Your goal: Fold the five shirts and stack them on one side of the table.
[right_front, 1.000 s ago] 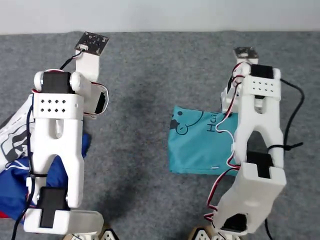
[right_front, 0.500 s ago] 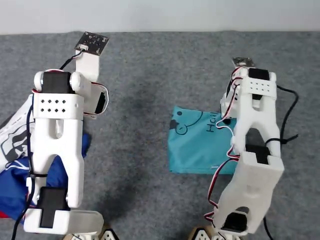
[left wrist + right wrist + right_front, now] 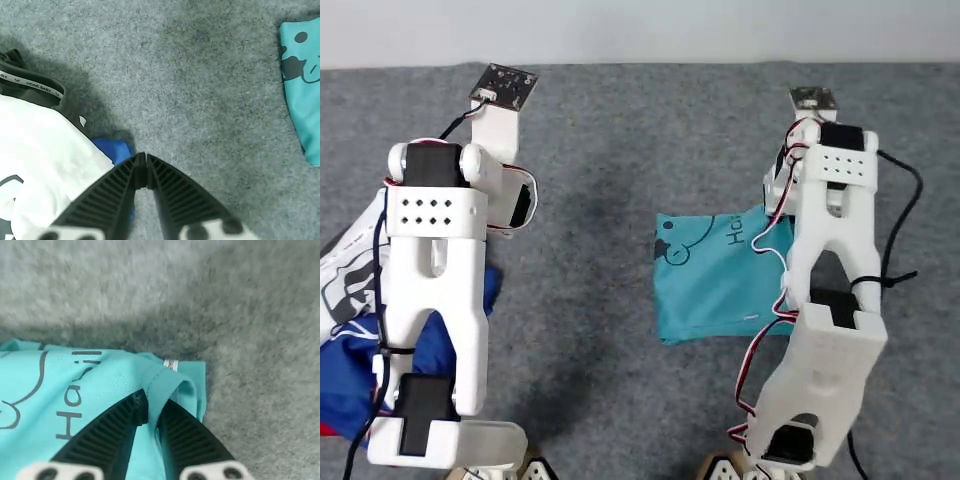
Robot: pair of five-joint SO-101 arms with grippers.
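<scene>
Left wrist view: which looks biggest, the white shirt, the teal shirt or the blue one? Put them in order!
1. white shirt
2. teal shirt
3. blue shirt
All three are partly cut off or covered, so their true sizes may differ.

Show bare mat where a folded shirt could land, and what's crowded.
Widest bare patch: the grey mat between the left arm and the teal shirt. The far strip beyond both arms is bare too. Crowded: the left edge, where the white shirt and blue shirt pile by that arm, and the right side, where the right gripper pinches the teal shirt.
</scene>
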